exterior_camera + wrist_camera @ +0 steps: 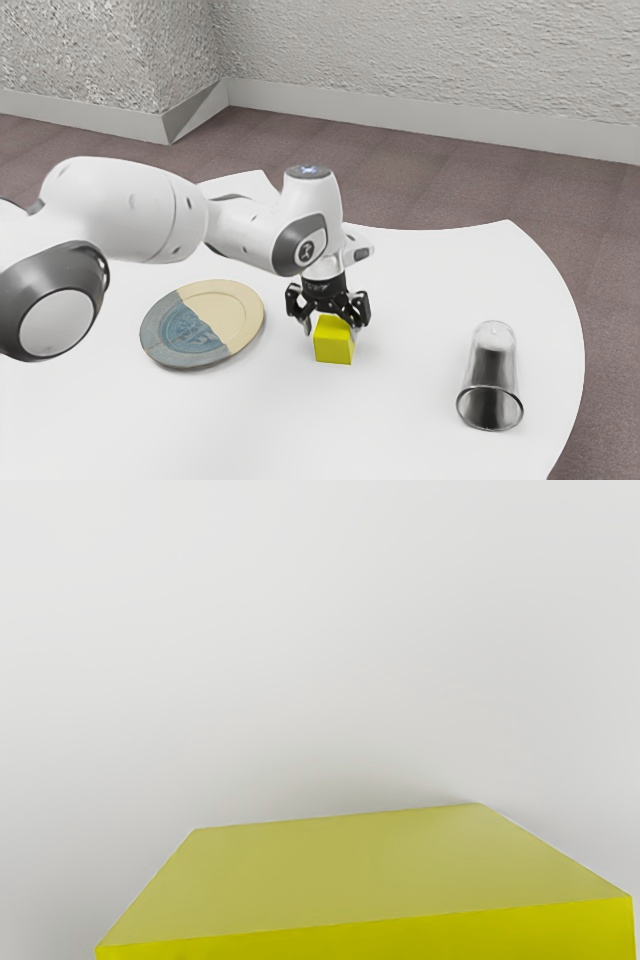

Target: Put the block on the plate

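Block (333, 345): plain yellow, straight-edged, flat-faced; pose upright, top face up. Position: clear of the plate (236, 310), at its three o'clock in the exterior view. Plate: round, lying flat on the white table (270, 420), at the block's nine o'clock. Finish: beige toward two o'clock, patterned blue-grey toward eight; jagged seam from eleven to five.

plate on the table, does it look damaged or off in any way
The plate has a jagged line between its blue and tan parts, which could suggest wear or mending, though it may be just a pattern. Its outline looks whole.
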